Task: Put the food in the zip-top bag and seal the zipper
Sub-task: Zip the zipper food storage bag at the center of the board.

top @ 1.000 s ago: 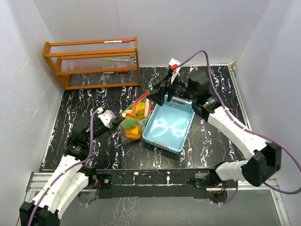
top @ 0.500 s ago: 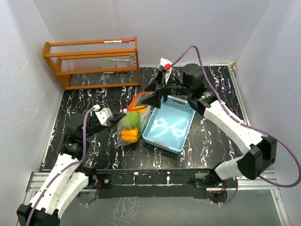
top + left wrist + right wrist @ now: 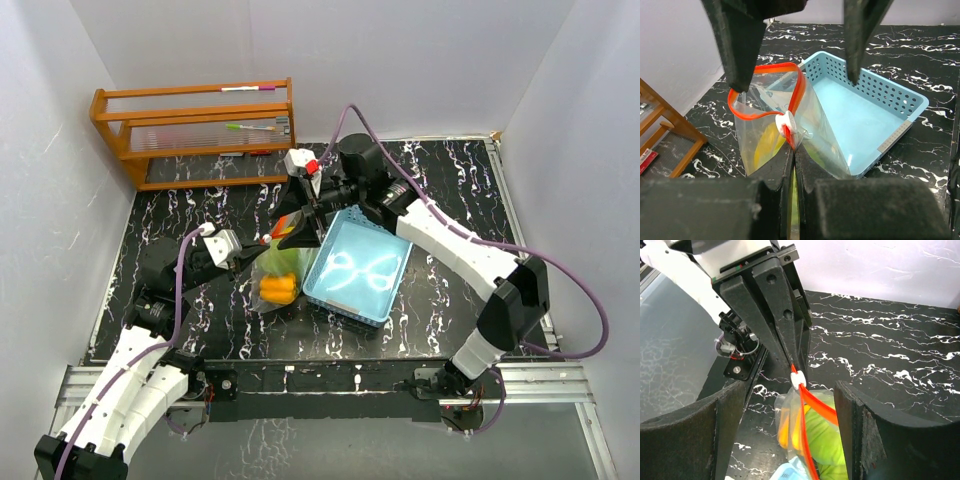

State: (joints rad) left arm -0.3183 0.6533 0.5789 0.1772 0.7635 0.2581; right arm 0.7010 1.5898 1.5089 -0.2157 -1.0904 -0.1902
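Beside the tray (image 3: 875,84), the clear zip-top bag (image 3: 760,140) gapes, its red zipper (image 3: 775,65) unsealed.

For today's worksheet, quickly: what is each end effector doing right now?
Left end effector: closed on the bag at its zipper.
Right end effector: open, straddling the bag, holding nothing.

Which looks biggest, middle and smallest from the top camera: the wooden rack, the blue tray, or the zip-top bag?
Largest to smallest in the top view:
1. wooden rack
2. light blue tray
3. zip-top bag, clearly the smallest
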